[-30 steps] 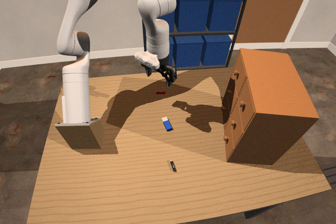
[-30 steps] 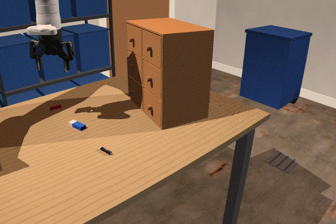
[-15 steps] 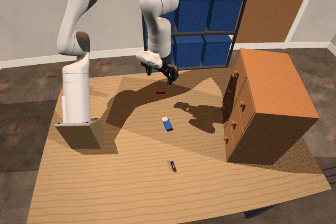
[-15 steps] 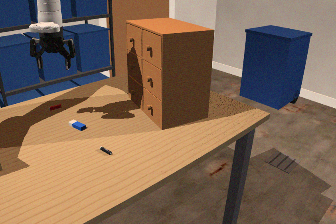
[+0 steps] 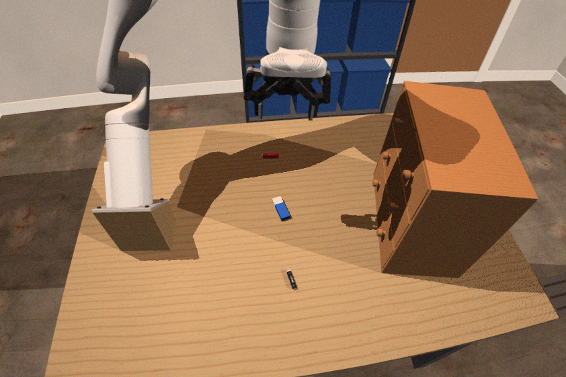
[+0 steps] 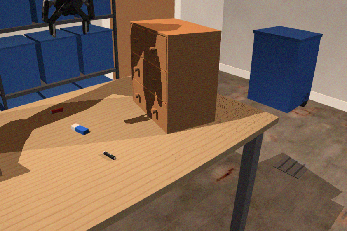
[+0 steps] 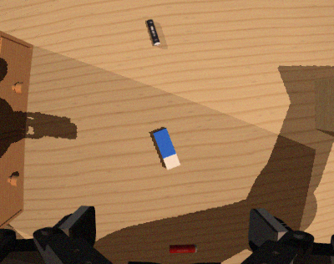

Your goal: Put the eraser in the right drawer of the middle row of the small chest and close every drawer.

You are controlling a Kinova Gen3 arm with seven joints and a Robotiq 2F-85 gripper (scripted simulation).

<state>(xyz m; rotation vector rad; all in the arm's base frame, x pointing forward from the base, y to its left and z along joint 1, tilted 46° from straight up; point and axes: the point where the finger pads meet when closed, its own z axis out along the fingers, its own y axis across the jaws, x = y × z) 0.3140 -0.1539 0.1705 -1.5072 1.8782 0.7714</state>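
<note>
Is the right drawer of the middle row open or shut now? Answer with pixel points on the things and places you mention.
Shut: its front (image 6: 161, 78) lies level with the neighbouring drawer fronts, with no gap showing.

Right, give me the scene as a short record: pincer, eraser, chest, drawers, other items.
pincer: open, above the table, holding nothing
eraser: blue and white, lying flat on the table, not in a drawer
chest: orange-brown, upright, at the table's far end from the arm's base
drawers: six, two columns by three rows, all look pushed in
target drawer: right of middle row, looks shut, partly in shadow
other items: red cylinder; black cylinder
</note>
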